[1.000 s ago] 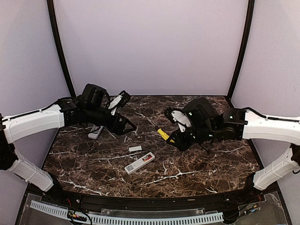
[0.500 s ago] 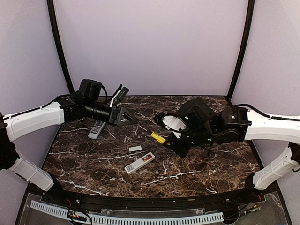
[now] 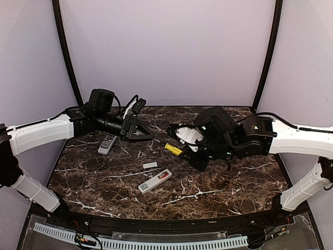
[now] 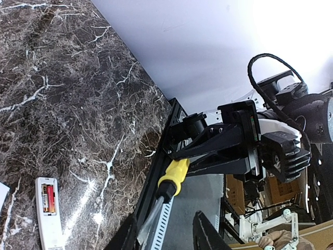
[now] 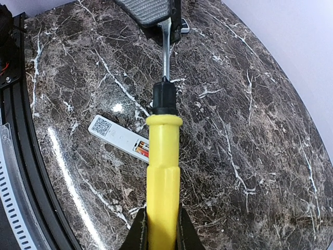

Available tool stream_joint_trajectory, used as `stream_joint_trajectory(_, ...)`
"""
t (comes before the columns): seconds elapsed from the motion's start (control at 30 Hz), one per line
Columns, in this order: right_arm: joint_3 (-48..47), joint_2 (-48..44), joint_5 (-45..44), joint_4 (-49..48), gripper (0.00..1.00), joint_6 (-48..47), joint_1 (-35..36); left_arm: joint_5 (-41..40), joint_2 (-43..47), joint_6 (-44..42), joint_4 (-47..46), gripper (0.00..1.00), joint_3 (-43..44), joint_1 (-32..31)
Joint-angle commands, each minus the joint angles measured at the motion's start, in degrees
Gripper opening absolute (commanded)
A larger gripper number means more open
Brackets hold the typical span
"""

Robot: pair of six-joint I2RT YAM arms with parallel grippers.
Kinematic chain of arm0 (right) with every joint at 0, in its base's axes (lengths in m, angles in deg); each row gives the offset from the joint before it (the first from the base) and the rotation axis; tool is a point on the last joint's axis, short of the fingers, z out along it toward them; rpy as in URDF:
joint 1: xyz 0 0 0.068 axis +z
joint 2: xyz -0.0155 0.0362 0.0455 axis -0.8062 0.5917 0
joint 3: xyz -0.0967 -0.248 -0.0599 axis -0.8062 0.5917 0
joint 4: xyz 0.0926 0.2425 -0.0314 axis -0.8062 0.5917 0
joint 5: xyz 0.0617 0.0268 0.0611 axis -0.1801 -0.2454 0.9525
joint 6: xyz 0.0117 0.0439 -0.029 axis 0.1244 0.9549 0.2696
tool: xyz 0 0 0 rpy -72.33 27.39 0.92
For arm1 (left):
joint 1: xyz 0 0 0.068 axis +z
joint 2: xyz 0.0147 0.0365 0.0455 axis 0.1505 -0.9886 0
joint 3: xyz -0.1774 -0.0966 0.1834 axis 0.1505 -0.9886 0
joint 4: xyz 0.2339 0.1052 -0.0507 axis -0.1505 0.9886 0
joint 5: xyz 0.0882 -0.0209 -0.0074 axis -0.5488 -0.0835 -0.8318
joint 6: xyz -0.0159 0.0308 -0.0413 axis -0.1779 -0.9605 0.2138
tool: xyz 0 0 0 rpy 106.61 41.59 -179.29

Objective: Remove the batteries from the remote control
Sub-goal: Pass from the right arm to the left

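A white remote [image 3: 155, 180] lies face down on the marble table [image 3: 223, 182] with its battery bay open. Reddish batteries [image 3: 165, 176] sit in the bay. They also show in the left wrist view [image 4: 49, 198] and in the right wrist view [image 5: 141, 150]. My right gripper [image 3: 186, 152] is shut on the yellow handle of a stick tool [image 5: 163, 172] and holds it above the table. The tool's metal shaft [image 5: 166, 52] points at my left gripper [image 3: 136, 127]. That gripper is open in the air, and the shaft tip [image 4: 148, 224] lies between its fingers.
A small flat grey-white cover plate [image 3: 150, 165] lies just behind the white remote. A grey remote [image 3: 107, 144] lies at the back left under the left arm. The table's black front rail [image 3: 166, 221] runs along the near edge.
My right gripper has carried the yellow-handled tool left, towards the left gripper. My left gripper has risen a little higher and turned to face it. The remotes have not moved.
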Motion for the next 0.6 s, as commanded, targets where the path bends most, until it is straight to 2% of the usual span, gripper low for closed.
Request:
stream_joint_trajectory(0.0, -2.1, 0.6, -0.5, -1.9, 0.00, -1.7, 0.7, 2.5, -0.4, 2.3, -3.3, 0.33, -1.6, 0.0)
stream_joint_trajectory(0.17, -2.2, 0.7, -0.4, -2.4, 0.00, -2.1, 0.9, 3.5, -1.0, 3.0, -3.9, 0.24, -1.7, 0.0)
stream_joint_trajectory(0.4, -1.3, 0.3, -1.8, -3.7, 0.00, -1.6, 0.8, 3.9, -0.9, 3.4, -4.5, 0.00, -2.5, 0.0)
stream_joint_trajectory(0.47, -0.6, -0.4, -2.6, -4.9, 0.00, -0.7, 0.6, 3.6, -0.5, 4.4, -6.0, 0.00, -3.3, 0.0)
stream_joint_trajectory(0.5, -0.1, -0.8, -3.0, -5.4, 0.15, 0.1, 0.4, 3.4, 0.1, 5.6, -8.0, 0.00, -3.6, 0.0)
stream_joint_trajectory(0.53, 0.6, -1.3, -3.0, -6.2, 0.35, 0.7, 0.0, 2.7, 0.4, 6.3, -9.0, 0.00, -4.5, 0.1)
stream_joint_trajectory(0.57, 1.5, -2.0, -2.7, -7.2, 0.60, 2.6, -0.7, 2.3, 1.1, 8.1, -11.9, 0.00, -5.0, 0.1)
